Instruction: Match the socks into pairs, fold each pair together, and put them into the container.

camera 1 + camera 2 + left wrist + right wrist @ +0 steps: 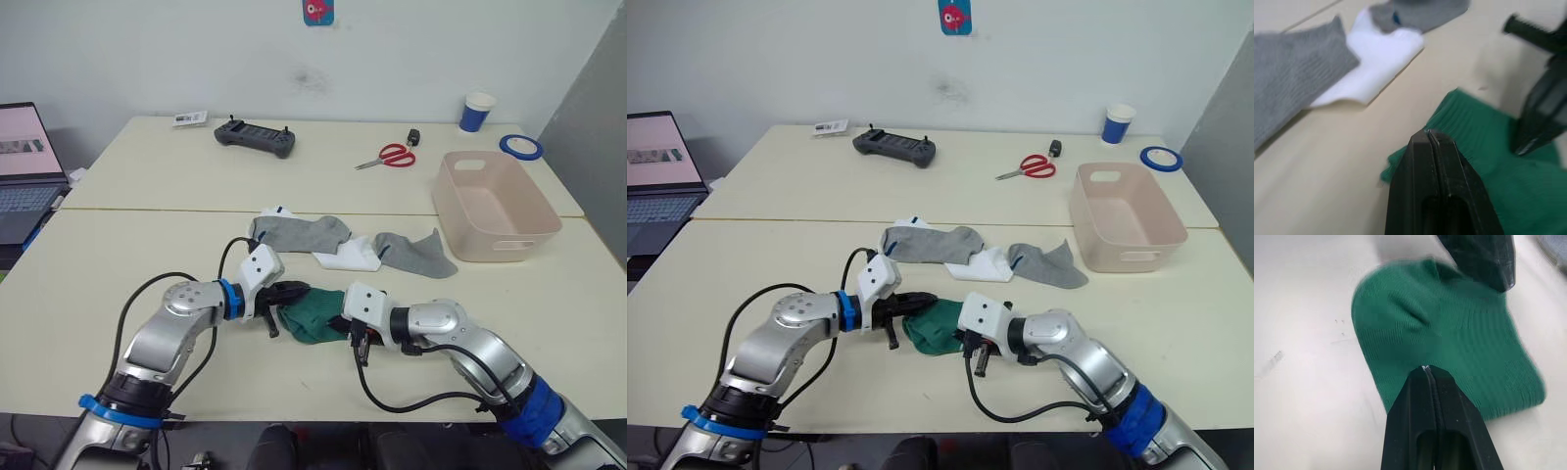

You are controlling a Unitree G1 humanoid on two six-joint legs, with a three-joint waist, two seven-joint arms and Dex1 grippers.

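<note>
The green pair lay well short of the tub, with the grey and white socks between. Left gripper and right gripper, both pinched shut, met at it. Best to fold it squarely, edges matched.

No text, number or brand can be read. The sticker on the wall bears a red figure on blue, without legible letters. The small packet on the far table carries print too fine to read, and the laptop screen shows content that is illegible.
</note>
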